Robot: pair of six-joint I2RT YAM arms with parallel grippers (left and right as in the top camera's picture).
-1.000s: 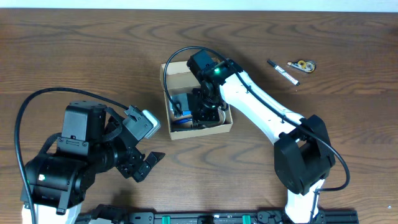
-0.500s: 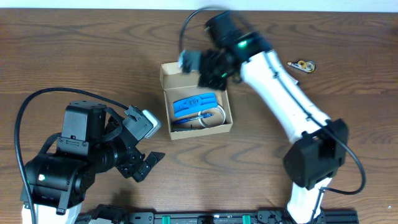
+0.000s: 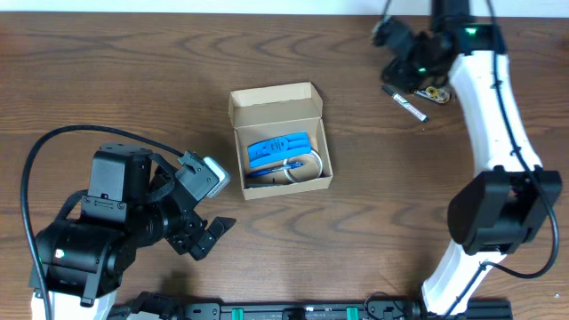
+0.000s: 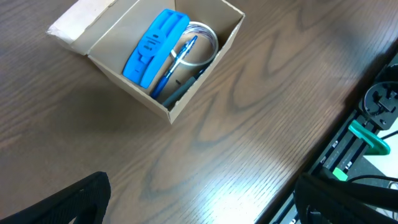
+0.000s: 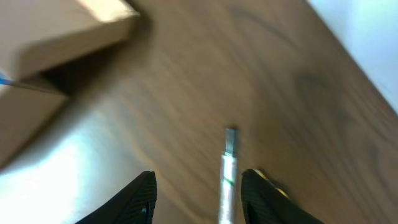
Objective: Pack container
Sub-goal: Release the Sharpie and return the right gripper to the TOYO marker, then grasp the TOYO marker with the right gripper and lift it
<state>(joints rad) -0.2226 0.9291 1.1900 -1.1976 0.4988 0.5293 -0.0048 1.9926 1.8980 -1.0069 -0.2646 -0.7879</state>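
lowering the right fingers (image 5: 144,194) straight down over the pen (image 5: 227,173) looks like the job now. they are spread apart and empty, with the pen between them, so line up on its middle and close softly. the left fingers (image 4: 74,199) are spread wide, empty, well away. the container (image 3: 274,102) sits open mid worktop (image 3: 107,71), a blue packet (image 3: 277,148) inside. a second ago the right arm was down in the container; now it is by the pen.

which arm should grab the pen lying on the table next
Right. The right gripper hovers open over the pen; the left gripper sits far away, beyond the box.
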